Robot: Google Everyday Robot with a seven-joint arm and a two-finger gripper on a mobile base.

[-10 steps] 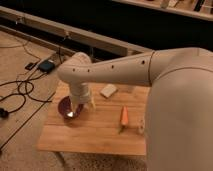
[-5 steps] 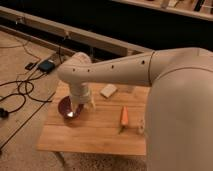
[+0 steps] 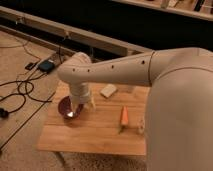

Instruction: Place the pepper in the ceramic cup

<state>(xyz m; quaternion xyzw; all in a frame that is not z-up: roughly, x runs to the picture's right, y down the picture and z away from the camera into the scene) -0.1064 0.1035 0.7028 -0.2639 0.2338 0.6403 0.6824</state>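
Camera view: the pepper [image 3: 124,115], slim, orange and tapered, lies flat on the table [image 3: 90,140] just beside the cup [image 3: 141,125]. Its long axis runs far to near, dark stem tip nearest. The gripper [image 3: 75,111] hangs over the bowl [image 3: 64,106]; its grasp cannot be told.
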